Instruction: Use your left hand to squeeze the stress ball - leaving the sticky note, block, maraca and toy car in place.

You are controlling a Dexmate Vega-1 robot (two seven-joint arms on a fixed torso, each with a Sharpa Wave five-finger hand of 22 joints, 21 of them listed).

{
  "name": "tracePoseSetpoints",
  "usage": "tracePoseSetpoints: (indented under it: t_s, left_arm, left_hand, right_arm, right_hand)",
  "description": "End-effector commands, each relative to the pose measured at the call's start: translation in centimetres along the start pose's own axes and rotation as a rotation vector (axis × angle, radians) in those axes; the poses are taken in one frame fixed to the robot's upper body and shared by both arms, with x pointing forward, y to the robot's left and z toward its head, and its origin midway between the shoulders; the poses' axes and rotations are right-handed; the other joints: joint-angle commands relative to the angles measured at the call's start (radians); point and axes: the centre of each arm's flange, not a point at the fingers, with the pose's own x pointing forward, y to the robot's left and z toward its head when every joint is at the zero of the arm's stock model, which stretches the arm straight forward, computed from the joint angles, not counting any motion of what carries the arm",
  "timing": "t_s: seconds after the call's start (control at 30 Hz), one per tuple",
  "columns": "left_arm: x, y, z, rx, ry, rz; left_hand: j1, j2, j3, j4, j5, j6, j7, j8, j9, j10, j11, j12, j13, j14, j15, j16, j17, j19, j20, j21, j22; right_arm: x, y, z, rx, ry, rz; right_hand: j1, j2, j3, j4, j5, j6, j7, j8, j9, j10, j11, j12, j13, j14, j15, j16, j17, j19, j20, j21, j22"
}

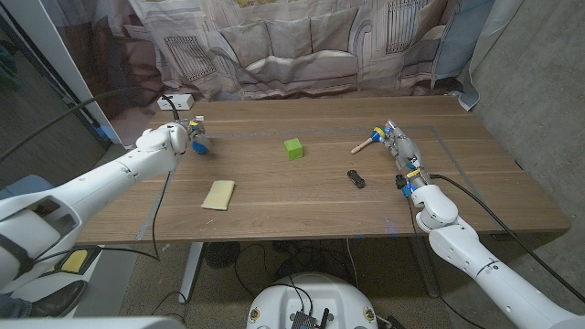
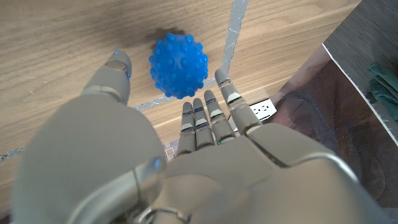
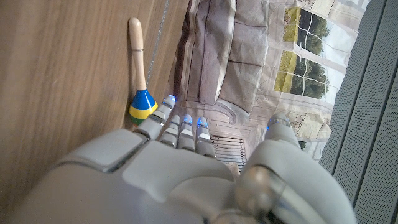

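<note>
Nearest the table's (image 1: 274, 219) front edge lies the sticky note (image 1: 218, 194), then the toy car (image 1: 356, 178) and the block (image 1: 292, 148). The right hand (image 1: 399, 146) (grip unclear) stands beside the maraca (image 1: 366, 143). Near the far left corner, the left hand (image 2: 186, 118) is part open just short of the stress ball (image 2: 178, 65), gripping nothing.

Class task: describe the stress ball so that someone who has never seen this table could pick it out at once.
Start at the wooden table and go to its far left corner, where the left hand reaches in. Just beyond the fingers lies the stress ball. It is the only round, bright blue thing, covered in small bumps.
</note>
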Motion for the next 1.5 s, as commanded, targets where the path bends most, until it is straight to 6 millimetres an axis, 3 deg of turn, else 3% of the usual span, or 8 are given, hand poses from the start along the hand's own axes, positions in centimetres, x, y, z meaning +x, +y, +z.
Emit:
tracePoseSetpoints:
  t_s: [0.03,0.8,1.0,1.07,1.13,1.2,1.5]
  left_arm:
    - [0.7,-0.7,-0.5,-0.004,0.024,0.029]
    - [1.9,-2.5,-0.6,-0.082,0.005,0.029]
    - [1.7,-2.5,-0.5,-0.112,0.001,0.075]
    - [1.4,-2.5,-0.6,-0.136,-0.006,0.121]
    - [1.2,-2.5,-0.8,-0.165,0.002,0.152]
    - [1.1,-2.4,-0.8,-0.170,0.000,0.163]
    - [0.4,-1.9,-0.7,-0.161,0.003,0.168]
  left_hand:
    - [0.037,0.011,0.010,-0.002,-0.010,0.018,-0.006,0.009,0.006,0.024,-0.007,0.011,0.003,0.021,-0.003,0.008,0.005,0.027,-0.007,0.009,0.004]
    - [0.126,0.054,0.004,-0.001,-0.036,0.125,-0.008,0.032,0.007,0.114,-0.016,0.040,0.010,0.119,-0.024,0.029,0.007,0.100,-0.009,0.026,0.007]
    - [0.199,0.087,0.011,-0.009,-0.035,0.174,-0.005,0.037,0.008,0.157,-0.020,0.050,0.012,0.181,-0.035,0.046,0.011,0.164,-0.022,0.049,0.009]
    - [0.232,0.100,0.009,-0.009,-0.035,0.229,-0.010,0.052,0.010,0.214,-0.031,0.069,0.015,0.225,-0.055,0.061,0.015,0.191,-0.027,0.061,0.012]
    - [0.259,0.111,0.002,-0.008,-0.035,0.269,-0.022,0.060,0.011,0.250,-0.055,0.081,0.021,0.276,-0.072,0.081,0.020,0.221,-0.045,0.075,0.016]
    - [0.275,0.119,-0.004,-0.005,-0.033,0.299,-0.027,0.066,0.013,0.282,-0.056,0.092,0.027,0.304,-0.079,0.092,0.024,0.244,-0.063,0.088,0.019]
    - [0.287,0.129,-0.002,-0.003,-0.031,0.311,-0.027,0.066,0.014,0.293,-0.059,0.094,0.031,0.316,-0.080,0.092,0.022,0.247,-0.064,0.093,0.021]
  right_arm:
    - [-0.3,-0.1,0.0,0.001,0.007,-0.008]
    - [0.0,-0.1,0.0,-0.002,0.006,-0.005]
    - [0.1,-0.2,0.2,-0.006,0.003,-0.003]
    - [0.0,-0.3,0.2,-0.001,0.003,-0.006]
    - [-0.1,-0.3,0.2,-0.005,0.002,-0.005]
    - [-0.1,-0.3,0.2,0.000,0.004,-0.010]
    - [-0.5,-0.5,0.1,0.003,0.003,-0.012]
  right_hand:
    - [0.002,0.010,-0.001,-0.006,-0.001,0.006,0.002,0.000,0.003,0.007,-0.005,-0.002,0.006,0.005,0.006,0.002,0.002,0.004,0.007,-0.003,0.001]
    - [0.001,0.011,-0.002,-0.006,-0.001,0.007,0.000,-0.001,0.003,0.008,-0.003,-0.002,0.006,0.007,0.008,0.002,0.002,0.006,0.009,-0.003,0.001]
    - [0.001,0.011,-0.002,-0.006,-0.001,0.008,0.000,-0.001,0.003,0.009,-0.005,-0.002,0.006,0.008,0.008,0.002,0.003,0.006,0.010,-0.003,0.001]
    - [0.001,0.011,-0.002,-0.006,-0.001,0.008,0.000,-0.001,0.003,0.009,-0.005,-0.002,0.006,0.008,0.008,0.002,0.003,0.006,0.010,-0.003,0.001]
    - [0.001,0.011,-0.002,-0.006,-0.001,0.008,0.000,-0.001,0.003,0.008,-0.004,-0.002,0.006,0.008,0.008,0.002,0.003,0.006,0.010,-0.003,0.001]
    - [0.001,0.011,-0.002,-0.006,-0.001,0.008,0.001,-0.001,0.003,0.008,-0.004,-0.002,0.006,0.009,0.009,0.002,0.003,0.006,0.011,-0.003,0.001]
    - [0.001,0.011,-0.002,-0.006,-0.001,0.008,0.000,-0.001,0.003,0.010,-0.004,-0.002,0.006,0.011,0.009,0.003,0.003,0.006,0.010,-0.003,0.001]
